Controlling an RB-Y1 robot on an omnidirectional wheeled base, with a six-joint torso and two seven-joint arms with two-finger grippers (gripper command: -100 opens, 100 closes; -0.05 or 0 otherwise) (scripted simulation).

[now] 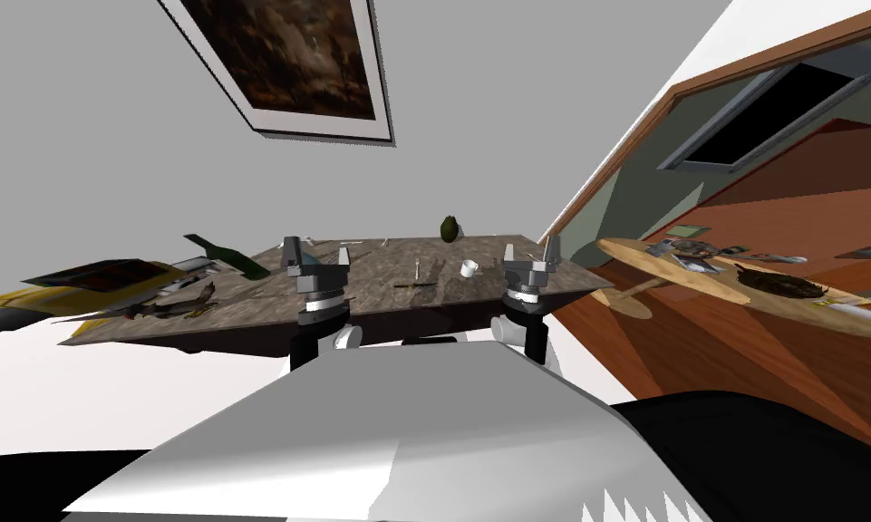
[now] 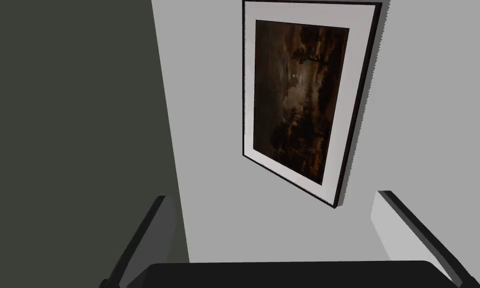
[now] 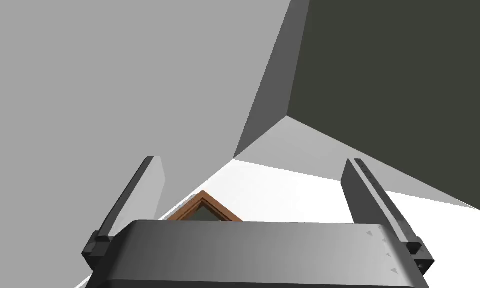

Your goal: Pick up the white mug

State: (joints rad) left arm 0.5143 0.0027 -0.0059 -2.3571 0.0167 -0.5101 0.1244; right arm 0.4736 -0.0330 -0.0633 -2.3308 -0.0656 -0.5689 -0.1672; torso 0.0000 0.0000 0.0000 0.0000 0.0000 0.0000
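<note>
Left end effector (image 1: 316,254): released, empty, pointing up over the near edge of the tabletop (image 1: 379,294). White mug (image 1: 469,268): upright on the tabletop, farther in, between the arms. Right end effector (image 1: 533,261): released, empty. The mug lies ahead and to its left, so the right arm is nearer.

Open right hand (image 3: 252,160)
Its two thin, blade-like fingers (image 3: 152,192) rise from the ends of a dark grey body (image 3: 253,250), standing well apart and leaning slightly inward; their inner faces are light grey, their outer edges dark.
</note>
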